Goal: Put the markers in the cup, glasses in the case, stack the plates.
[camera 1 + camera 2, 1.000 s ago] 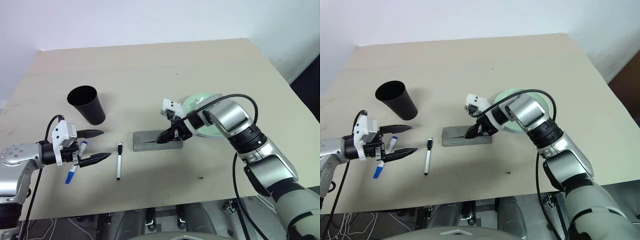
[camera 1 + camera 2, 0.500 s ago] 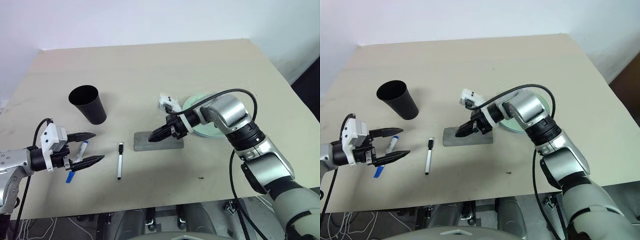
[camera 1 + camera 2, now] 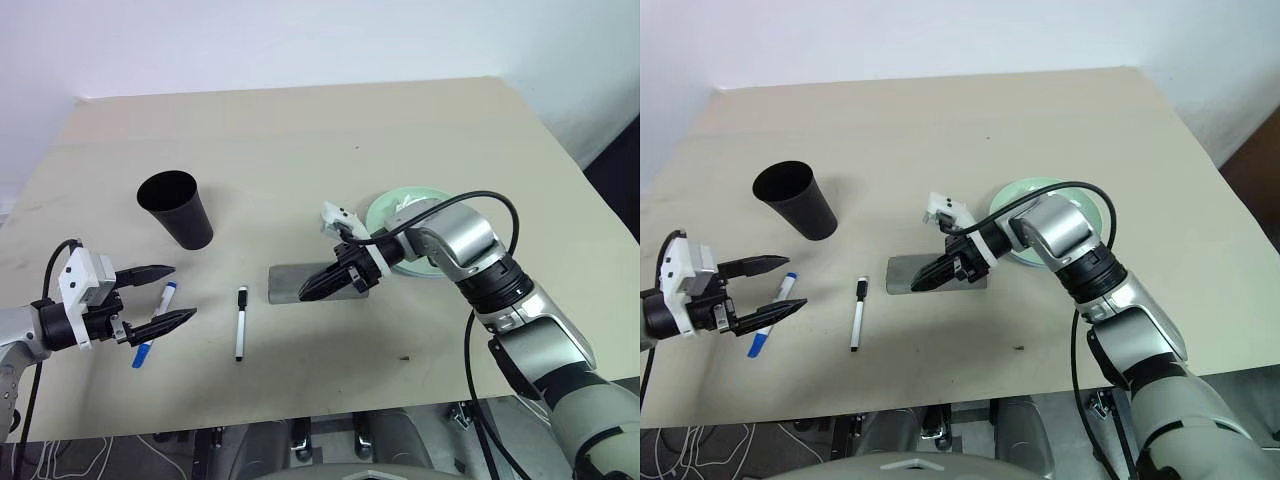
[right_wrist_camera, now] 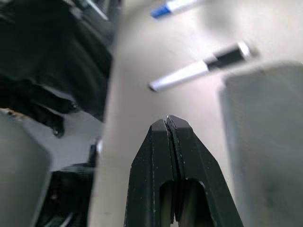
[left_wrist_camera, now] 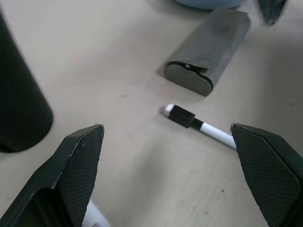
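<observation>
R gripper shut, over case L end

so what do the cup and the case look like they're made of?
Cup: likely matte black plastic, thin tapered wall, no glare. Case: grey, smooth, semi-matte, rounded ends with a lid seam; probably covered in soft leatherette, though fabric can't be ruled out.

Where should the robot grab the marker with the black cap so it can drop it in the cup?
Probably around the white middle of the black-capped marker, coming straight down from above. It lies flat on the table with bare space on both long sides, so open fingers can straddle its thin barrel. The open left gripper is nearest, and the cup stands upright close by.
</observation>
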Controlling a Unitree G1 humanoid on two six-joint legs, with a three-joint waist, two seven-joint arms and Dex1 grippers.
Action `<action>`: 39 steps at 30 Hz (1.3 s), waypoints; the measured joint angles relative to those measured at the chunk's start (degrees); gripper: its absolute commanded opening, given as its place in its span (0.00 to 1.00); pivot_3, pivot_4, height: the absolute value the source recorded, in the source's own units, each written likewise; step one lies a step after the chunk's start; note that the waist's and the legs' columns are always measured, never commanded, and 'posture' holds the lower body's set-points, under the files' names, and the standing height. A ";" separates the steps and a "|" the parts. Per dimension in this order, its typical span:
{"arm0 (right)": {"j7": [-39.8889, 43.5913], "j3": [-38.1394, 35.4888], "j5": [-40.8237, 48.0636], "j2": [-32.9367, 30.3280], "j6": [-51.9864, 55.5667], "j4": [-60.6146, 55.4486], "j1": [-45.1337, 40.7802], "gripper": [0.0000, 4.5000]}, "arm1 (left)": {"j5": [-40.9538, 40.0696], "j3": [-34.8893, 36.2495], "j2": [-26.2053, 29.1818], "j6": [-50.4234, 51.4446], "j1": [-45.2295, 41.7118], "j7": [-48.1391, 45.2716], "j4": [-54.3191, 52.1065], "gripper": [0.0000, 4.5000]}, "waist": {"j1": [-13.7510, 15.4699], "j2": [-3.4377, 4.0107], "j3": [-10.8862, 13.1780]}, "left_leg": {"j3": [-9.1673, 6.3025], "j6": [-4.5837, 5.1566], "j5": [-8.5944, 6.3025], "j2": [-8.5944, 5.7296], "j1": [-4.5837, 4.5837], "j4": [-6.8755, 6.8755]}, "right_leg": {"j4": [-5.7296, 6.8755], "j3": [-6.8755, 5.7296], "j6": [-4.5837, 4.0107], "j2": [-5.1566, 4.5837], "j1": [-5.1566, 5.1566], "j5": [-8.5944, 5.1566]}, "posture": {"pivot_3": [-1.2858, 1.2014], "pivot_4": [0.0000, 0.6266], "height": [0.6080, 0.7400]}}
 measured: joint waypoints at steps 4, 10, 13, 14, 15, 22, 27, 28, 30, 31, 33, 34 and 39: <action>-2.03 -0.64 -0.14 2.16 -0.55 3.42 -1.57 0.01 | -0.41 0.08 -0.01 0.29 -0.02 0.36 0.01 1.00 | -0.10 0.00 0.00 | 0.01 0.00 0.00 0.00 0.00 -0.01 | -0.02 0.00 -0.06 0.00 -0.01 0.00 | 0.52 0.24 1.00; -5.34 3.06 -6.73 3.29 -5.66 10.14 -2.26 0.01 | -0.43 0.35 -0.03 0.27 0.42 0.78 0.03 1.00 | -0.01 0.00 0.00 | 0.01 -0.03 0.02 0.00 0.00 -0.17 | -0.03 -0.01 0.00 0.00 -0.07 0.05 | 0.52 0.24 1.00; -5.31 3.54 -7.84 3.46 -6.58 11.46 -2.25 0.01 | -0.43 0.65 -0.04 0.14 0.86 1.06 0.03 1.00 | -0.09 -0.01 0.00 | 0.02 -0.04 0.02 0.00 0.00 -0.21 | -0.03 -0.02 0.07 0.00 -0.01 0.09 | 0.52 0.24 1.00; -5.27 3.87 -8.37 3.43 -7.08 11.55 -2.20 0.01 | -0.43 0.68 -0.08 0.14 1.05 1.20 0.03 1.00 | -0.10 -0.01 0.00 | 0.02 -0.04 0.02 0.00 0.00 -0.23 | -0.03 -0.03 0.06 0.00 0.00 0.09 | 0.52 0.24 1.00; -5.10 4.10 -8.60 3.46 -7.66 11.54 -2.19 0.01 | -0.43 0.78 -0.13 0.14 1.21 1.33 0.02 1.00 | -0.12 -0.01 -0.01 | 0.02 -0.04 0.02 0.00 0.01 -0.28 | -0.03 -0.03 0.07 0.00 0.00 0.09 | 0.52 0.24 1.00; -4.83 4.23 -10.01 3.95 -9.36 11.59 -2.15 0.01 | -0.50 2.44 -0.20 0.37 2.56 2.19 0.02 1.00 | -0.11 -0.02 -0.01 | 0.02 -0.05 0.03 0.00 0.06 -0.42 | -0.04 -0.09 0.06 0.00 0.00 0.10 | 0.52 0.24 1.00; -5.73 1.16 -9.25 5.03 -11.73 11.27 -1.31 0.01 | -0.61 4.53 -0.10 4.17 4.52 5.75 -1.14 1.00 | -0.14 -0.02 -0.01 | 0.02 -0.05 0.03 0.00 0.06 -0.42 | -0.06 -0.09 0.07 0.00 0.01 0.10 | 0.52 0.24 1.00; -6.36 -1.19 -8.43 5.50 -13.73 10.43 -0.39 0.01 | -0.63 5.08 -0.06 6.48 5.55 7.28 -1.91 1.00 | -0.10 -0.02 -0.01 | 0.02 -0.06 0.04 0.00 0.05 -0.43 | -0.05 -0.09 0.07 0.00 0.01 0.11 | 0.52 0.24 1.00; -7.58 -4.79 -6.94 6.39 -16.55 8.63 0.75 0.01 | -0.90 6.38 -0.04 11.54 7.89 10.22 -3.76 1.00 | -0.10 -0.03 -0.02 | 0.02 -0.19 0.11 0.00 0.05 -0.45 | -0.04 -0.11 0.09 0.00 0.02 0.12 | 0.52 0.24 1.00; -7.96 -6.01 -6.37 6.44 -16.96 7.89 0.92 0.01 | -1.31 7.04 -0.03 13.49 8.70 11.34 -4.61 1.00 | -0.09 -0.03 -0.02 | 0.02 -0.24 0.14 0.00 0.06 -0.45 | -0.04 -0.11 0.09 0.00 0.02 0.12 | 0.52 0.24 1.00; -9.09 -8.95 -4.79 6.97 -17.06 6.92 1.20 0.01 | -1.87 8.83 0.04 17.95 10.42 13.60 -7.05 1.00 | -0.09 -0.08 -0.04 | 0.02 -0.27 0.17 0.00 0.06 -0.47 | -0.05 -0.13 0.09 0.00 0.02 0.12 | 0.52 0.24 1.00; -9.62 -10.19 -4.10 7.25 -17.14 6.51 1.36 0.01 | -1.93 9.65 0.30 19.95 11.23 14.66 -8.13 1.00 | -0.06 -0.08 -0.04 | 0.02 -0.26 0.16 0.00 0.07 -0.47 | -0.05 -0.13 0.09 0.00 0.03 0.11 | 0.52 0.24 1.00; -11.53 -13.29 -2.40 7.57 -18.28 4.29 3.53 0.01 | -2.10 11.93 0.34 27.17 13.18 19.88 -11.69 1.00 | -0.05 -0.09 -0.05 | 0.02 -0.18 0.11 0.00 0.07 -0.45 | -0.08 -0.12 0.07 0.00 0.07 0.11 | 0.52 0.24 1.00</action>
